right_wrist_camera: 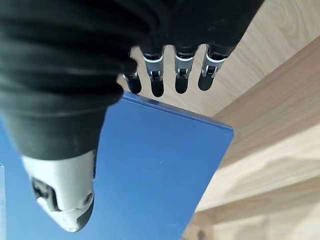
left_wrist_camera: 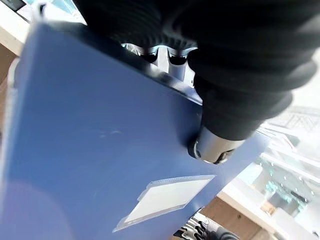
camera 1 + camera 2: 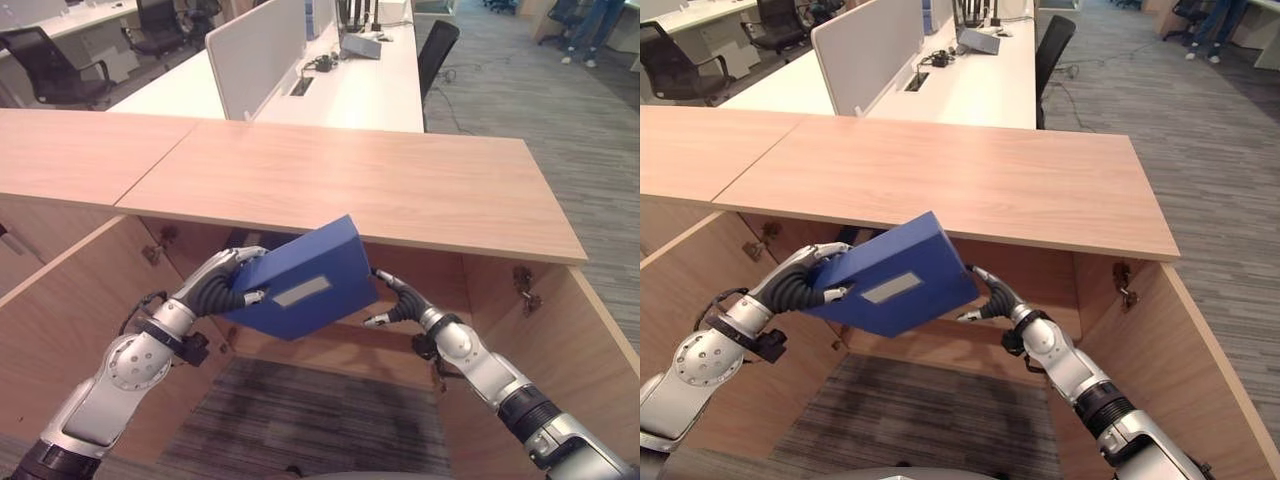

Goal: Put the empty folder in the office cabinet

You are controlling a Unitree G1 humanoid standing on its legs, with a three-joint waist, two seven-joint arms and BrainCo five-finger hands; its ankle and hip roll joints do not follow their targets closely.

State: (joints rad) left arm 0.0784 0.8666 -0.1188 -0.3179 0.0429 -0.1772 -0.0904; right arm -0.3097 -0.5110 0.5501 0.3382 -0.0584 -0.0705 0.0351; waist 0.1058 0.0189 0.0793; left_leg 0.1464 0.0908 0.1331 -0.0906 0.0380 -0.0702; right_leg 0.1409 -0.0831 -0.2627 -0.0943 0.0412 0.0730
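Folder [image 3: 305,280]: we find it blue, tilted, its upper corner at about one o'clock, held in the air by the left hand in front of the open cabinet [image 3: 350,185], just below the front edge of the wooden top. A pale label pocket [image 3: 302,291] shows on the face turned toward us.

We note the left hand [image 3: 232,280] at the folder's nine o'clock side, fingers curled over the upper edge and thumb [image 2: 216,148] pressed on the blue face, so it grips the folder. In the left wrist view the thumb sits on the cover just above the label pocket.

We note the right hand [image 3: 395,300] at the folder's three o'clock edge. Its fingers [image 1: 157,82] reach past the far edge of the folder and look fairly straight, the thumb [image 1: 67,200] lies over the near face; we read this hand as spread wide open, about to grasp rather than steadying.

Outward from the hands: both cabinet doors [image 3: 70,340] stand swung open at eight and four o'clock. Behind the cabinet, at twelve o'clock, we see a white desk [image 3: 350,90] with a divider screen [image 3: 258,50], and black office chairs [image 3: 50,65] at ten o'clock. A person's legs [image 3: 590,30] show at two o'clock.
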